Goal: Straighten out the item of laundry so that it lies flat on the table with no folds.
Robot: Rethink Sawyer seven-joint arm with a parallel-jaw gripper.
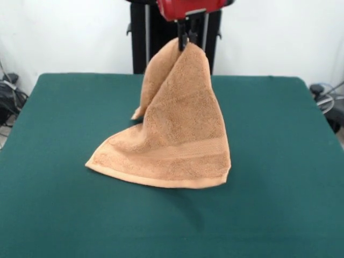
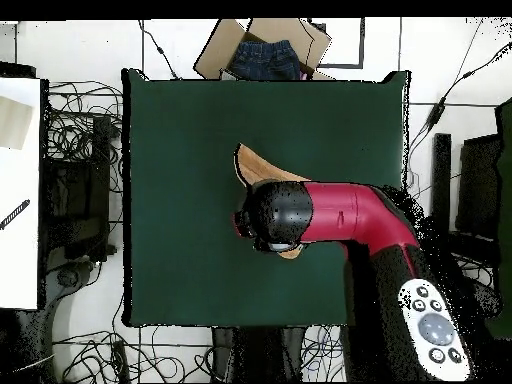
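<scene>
Our gripper [image 1: 184,40] hangs high up, pointing straight down. Its two thin black fingers [image 1: 181,36] are pinched tight on the top of the towel [image 1: 177,134], and the towel dangles from them. Above the fingers we see the red end of our arm [image 1: 188,7]. From overhead, our arm [image 2: 350,215] is red with a round black end, and it hides the gripper. It reaches in from the right, bends, and runs down to a panel of buttons [image 2: 435,330].
</scene>
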